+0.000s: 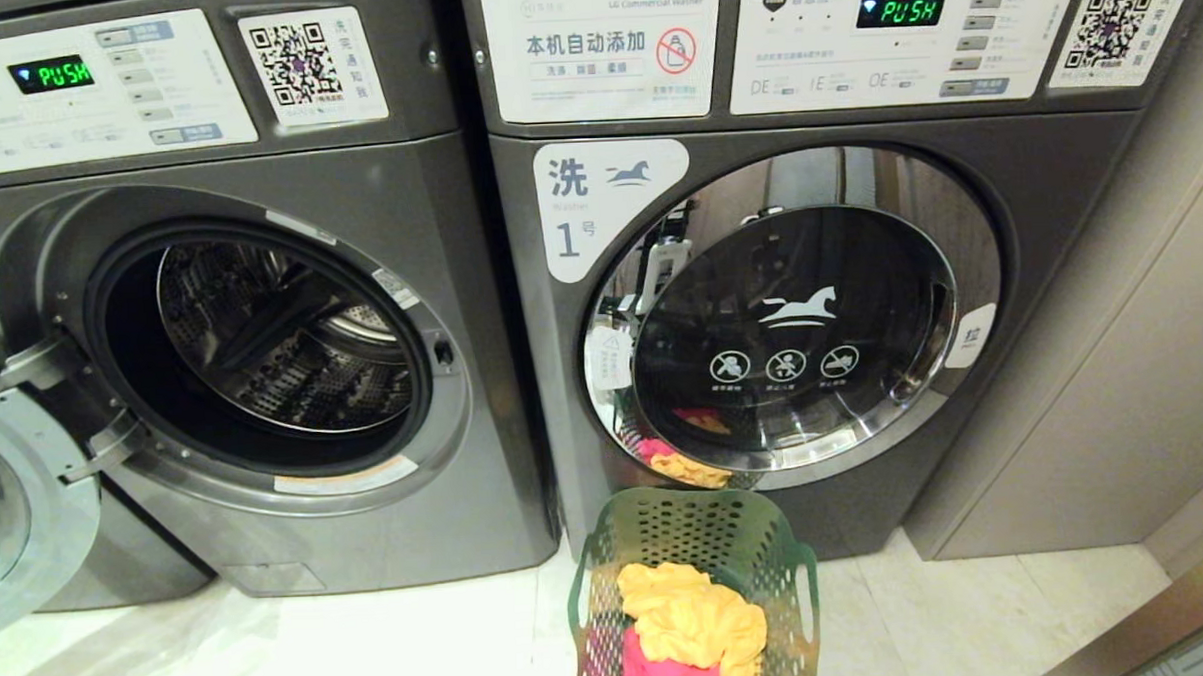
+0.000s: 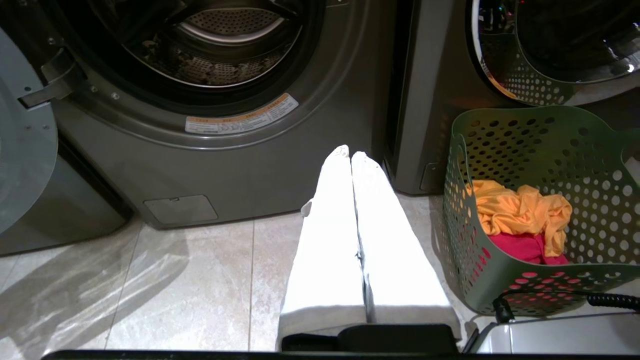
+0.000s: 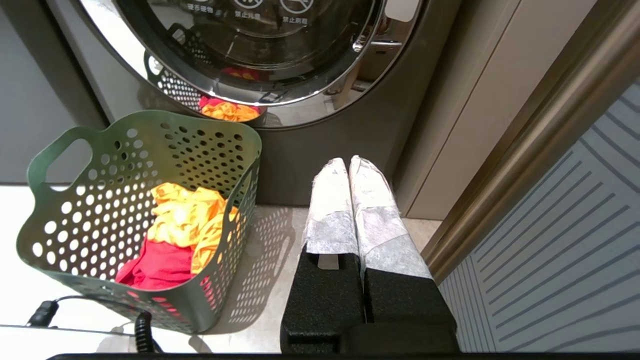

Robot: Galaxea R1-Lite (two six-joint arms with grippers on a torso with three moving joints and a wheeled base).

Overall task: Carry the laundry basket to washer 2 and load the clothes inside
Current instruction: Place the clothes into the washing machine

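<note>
Both grippers, left gripper (image 2: 351, 154) and right gripper (image 3: 348, 161), clenched empty, low over floor tiles. Green laundry basket (image 1: 764, 547) of clothes (image 1: 691, 615) sits against closed washer 1 (image 1: 791, 321). Risk: loading there; open-door washer (image 1: 261, 335) lies left, numeral unseen.

A dark grey front-load washer (image 1: 1057, 212) with a white label (image 1: 597, 203) showing a horse and the numeral 1 stands with its chrome-ringed round glass door (image 1: 791, 321) closed. Its green display (image 1: 900, 9) reads PUSH, beside a white QR-code sticker (image 1: 1116, 30). A beige wall panel (image 1: 1113, 380) adjoins it on the right. The floor is pale glossy tile (image 1: 422, 634).
</note>
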